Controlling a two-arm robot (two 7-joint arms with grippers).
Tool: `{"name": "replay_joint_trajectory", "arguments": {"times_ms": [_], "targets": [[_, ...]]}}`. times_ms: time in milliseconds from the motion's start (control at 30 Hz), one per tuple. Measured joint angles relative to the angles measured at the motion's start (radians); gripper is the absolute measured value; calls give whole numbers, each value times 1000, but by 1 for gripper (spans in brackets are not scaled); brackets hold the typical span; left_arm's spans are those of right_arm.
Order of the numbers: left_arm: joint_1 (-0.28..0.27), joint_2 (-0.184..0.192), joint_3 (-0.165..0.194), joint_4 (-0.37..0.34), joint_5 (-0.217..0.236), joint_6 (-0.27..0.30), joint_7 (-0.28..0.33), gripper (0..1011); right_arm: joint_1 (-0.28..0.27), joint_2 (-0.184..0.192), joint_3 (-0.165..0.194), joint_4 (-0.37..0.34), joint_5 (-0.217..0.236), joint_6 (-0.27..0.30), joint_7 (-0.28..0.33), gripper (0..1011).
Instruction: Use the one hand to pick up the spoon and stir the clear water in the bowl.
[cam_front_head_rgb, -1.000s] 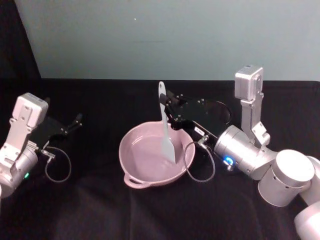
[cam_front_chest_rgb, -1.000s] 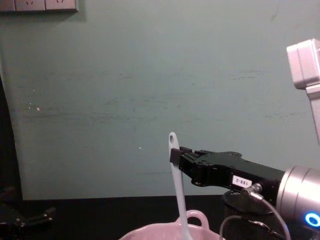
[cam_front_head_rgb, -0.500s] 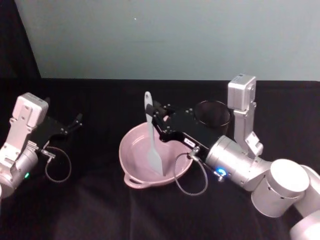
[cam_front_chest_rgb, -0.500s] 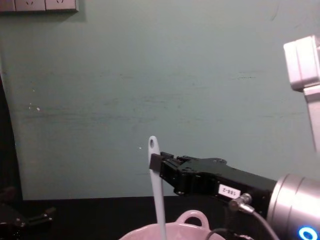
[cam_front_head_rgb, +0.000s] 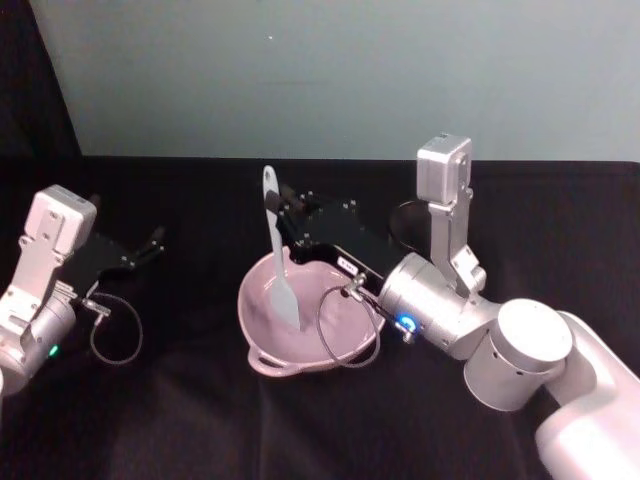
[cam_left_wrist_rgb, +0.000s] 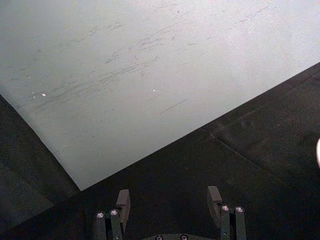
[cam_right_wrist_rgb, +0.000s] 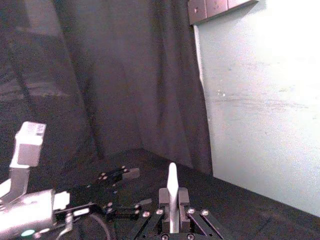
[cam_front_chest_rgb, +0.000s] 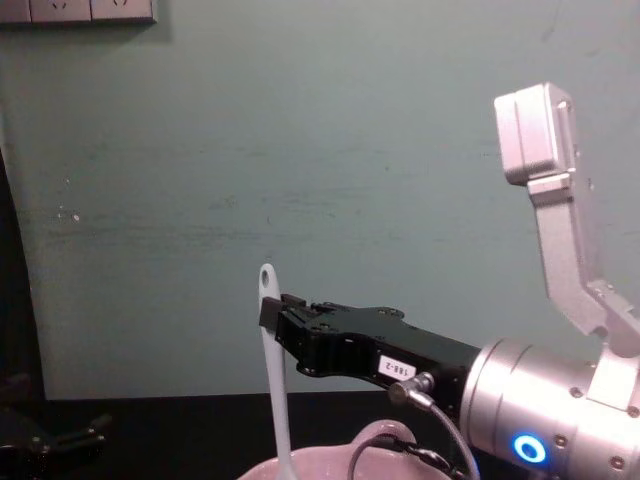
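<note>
The right arm reaches from the near right toward the middle of the table, wrist close to level, and its right claw (cam_front_head_rgb: 284, 212) is pinched tight on the spoon (cam_front_head_rgb: 277, 257). The left arm sits at the left edge — left claw (cam_front_head_rgb: 148, 245) low, fingers spread apart.

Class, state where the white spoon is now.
In the head view the white spoon stands nearly upright at centre, held high on its handle by the right gripper, its blade down inside the pink bowl. The left gripper sits parked far left.
</note>
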Motion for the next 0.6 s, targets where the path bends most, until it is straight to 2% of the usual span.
{"name": "replay_joint_trajectory", "arguments": {"times_ms": [200,300,600], "targets": [[0,0,0,0,0,0,0,1011,46,-31,12,89,-16,-43,-5,110],[0,0,0,0,0,0,0,1011,56,-35,22,109,-27,-57,-10,110],[0,0,0,0,0,0,0,1011,42,-12,49,94,-61,-85,-22,111]]}}
